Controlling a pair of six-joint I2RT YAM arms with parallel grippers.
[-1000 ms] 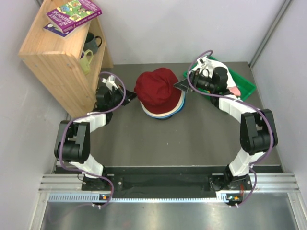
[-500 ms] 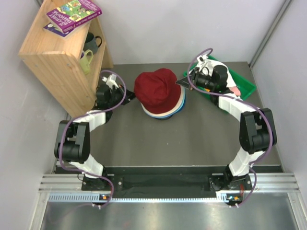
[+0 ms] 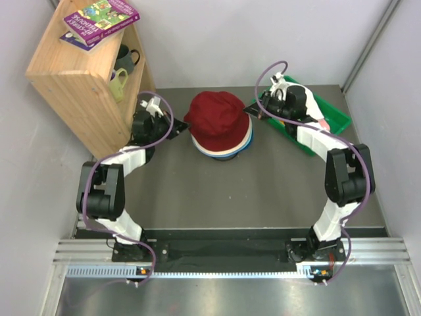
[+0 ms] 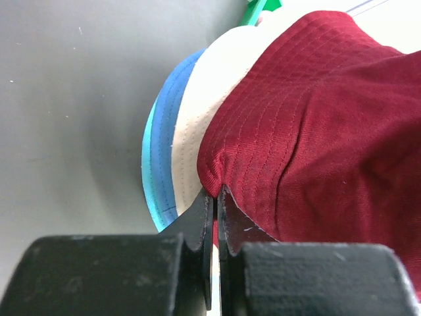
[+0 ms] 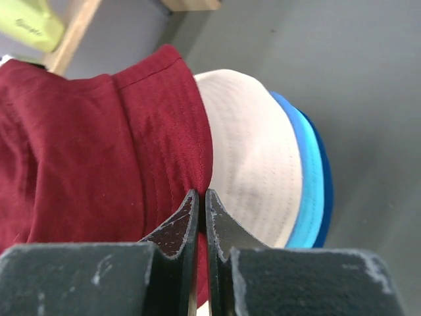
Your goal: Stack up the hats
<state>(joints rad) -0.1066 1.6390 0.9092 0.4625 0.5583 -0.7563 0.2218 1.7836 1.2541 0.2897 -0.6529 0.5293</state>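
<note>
Dark red hat (image 3: 219,122) seated on the stack, brim pinched at both sides.
Left gripper (image 4: 216,201) and right gripper (image 5: 201,201) each clamp its brim above the beige hat (image 4: 197,118), blue hat (image 4: 172,112) and teal hat (image 4: 150,174) on the worktop (image 3: 197,191). Risk: uneven release or snagged cloth could drag it off-centre.

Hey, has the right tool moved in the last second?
Yes, slightly. The right tool, shut on the dark red hat at its brim, has lowered a little and turned.
</note>
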